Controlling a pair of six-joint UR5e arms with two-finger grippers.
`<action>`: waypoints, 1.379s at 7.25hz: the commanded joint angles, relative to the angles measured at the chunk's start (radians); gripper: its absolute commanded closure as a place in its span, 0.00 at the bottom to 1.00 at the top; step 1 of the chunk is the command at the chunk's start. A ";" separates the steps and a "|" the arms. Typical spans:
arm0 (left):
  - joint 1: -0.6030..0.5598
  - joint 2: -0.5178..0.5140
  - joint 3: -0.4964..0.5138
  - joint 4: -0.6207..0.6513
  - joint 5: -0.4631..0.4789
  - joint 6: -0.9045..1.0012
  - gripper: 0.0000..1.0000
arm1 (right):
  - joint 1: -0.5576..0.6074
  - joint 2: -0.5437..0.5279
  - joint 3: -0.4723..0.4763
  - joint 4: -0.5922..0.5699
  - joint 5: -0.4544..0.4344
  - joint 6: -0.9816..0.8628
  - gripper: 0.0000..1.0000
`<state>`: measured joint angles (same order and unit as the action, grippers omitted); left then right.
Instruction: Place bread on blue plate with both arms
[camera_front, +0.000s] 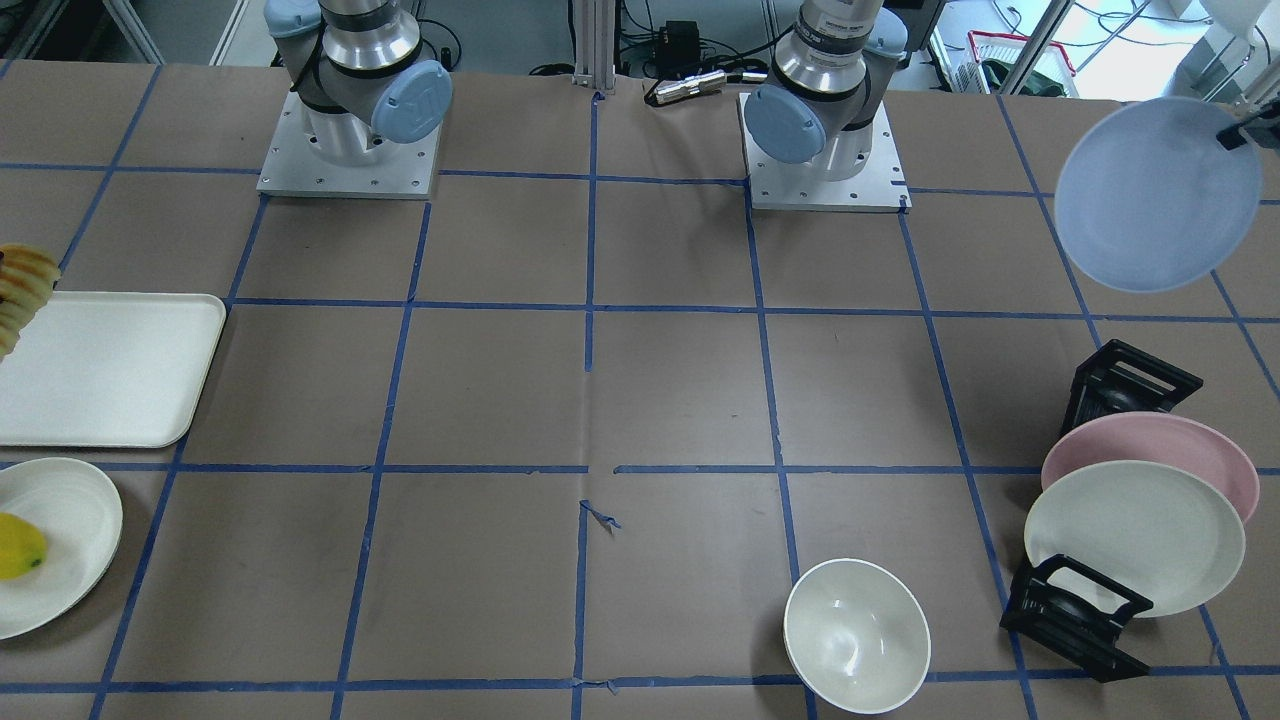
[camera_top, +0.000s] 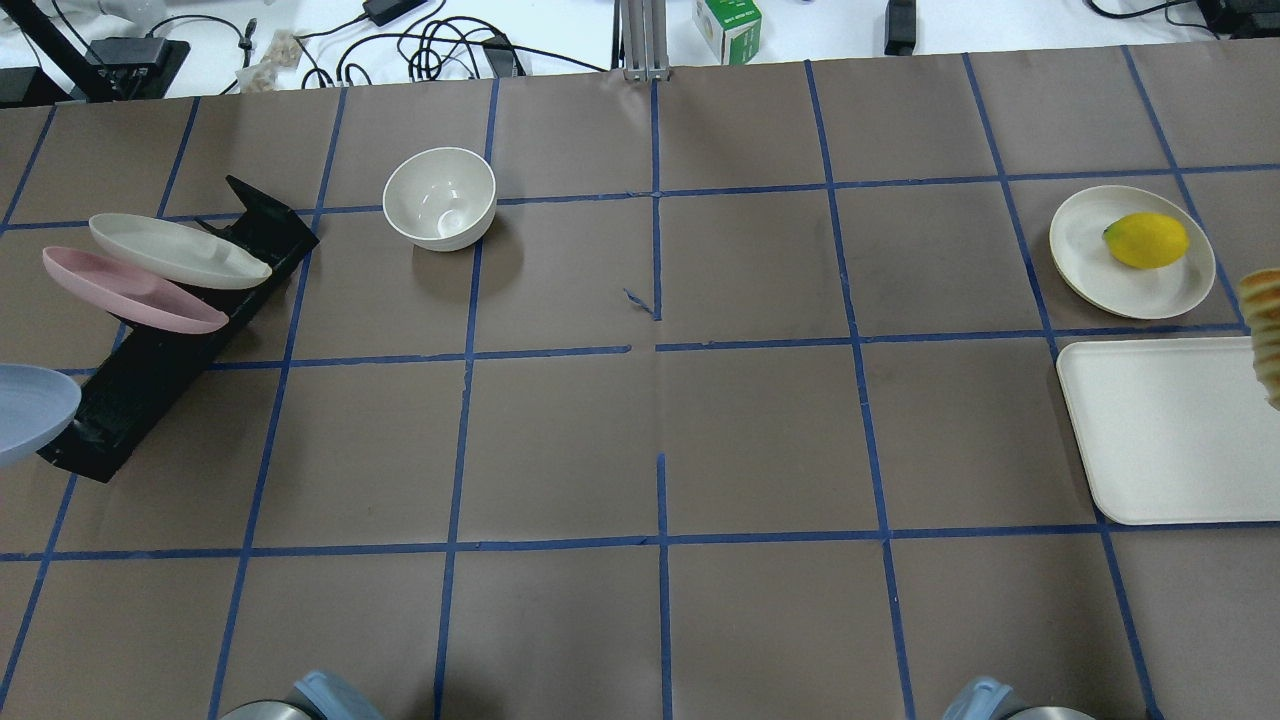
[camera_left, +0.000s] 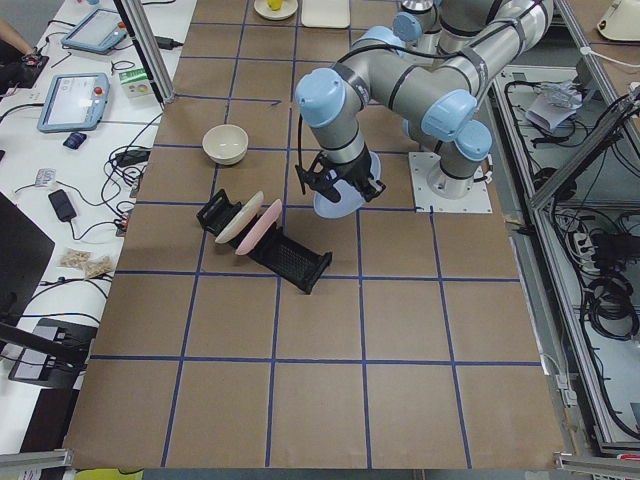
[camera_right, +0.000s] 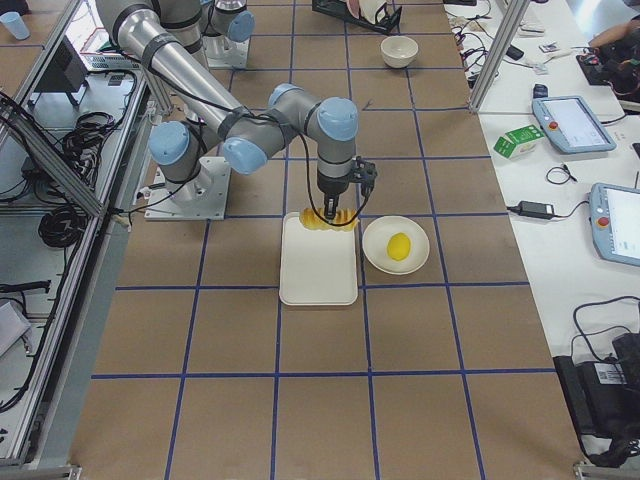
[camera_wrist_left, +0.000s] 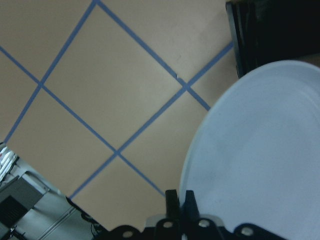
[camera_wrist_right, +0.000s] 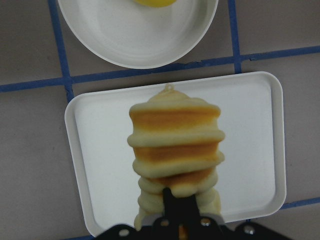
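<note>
The left end effector (camera_wrist_left: 181, 198) has its fingers closed tight on the rim of the blue plate (camera_front: 1150, 205), which hangs tilted in the air above the desk (camera_top: 760, 440), just off the robot-side end of the black rack (camera_top: 150, 380). Two more plates stand leaning in that rack, a pink plate (camera_top: 120, 290) and a cream plate (camera_top: 170, 250) (the cream one farther from the robot). On the other side, the right end effector (camera_wrist_right: 179, 204) is clamped shut on the middle of the bread (camera_wrist_right: 175, 145). The ridged orange-and-yellow loaf is held level, crosswise to the fingers, over the white tray (camera_top: 1170, 430). In the exterior right view it sits over the tray's end nearest the robot base. The bread and the blue plate are well apart, at opposite ends of the desk. Just beyond the tray, on the operators' side, a white plate (camera_top: 1085, 255) carries a smooth yellow fruit (camera_top: 1147, 240). A white bowl (camera_top: 440, 198) stands upright on the desk near the rack's far end, apart from it.
</note>
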<state>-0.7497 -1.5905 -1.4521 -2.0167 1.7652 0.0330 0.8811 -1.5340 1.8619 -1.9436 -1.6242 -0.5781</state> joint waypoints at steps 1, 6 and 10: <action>-0.206 0.029 -0.054 -0.001 -0.128 -0.012 1.00 | 0.088 -0.009 -0.012 0.012 0.007 0.030 1.00; -0.728 -0.057 -0.521 0.930 -0.431 -0.076 1.00 | 0.398 -0.041 -0.139 0.176 -0.003 0.449 1.00; -0.957 -0.213 -0.606 1.248 -0.475 -0.189 1.00 | 0.590 -0.020 -0.142 0.161 -0.002 0.566 1.00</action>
<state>-1.6531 -1.7575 -2.0457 -0.8418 1.2911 -0.1337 1.4148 -1.5676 1.7206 -1.7743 -1.6258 -0.0402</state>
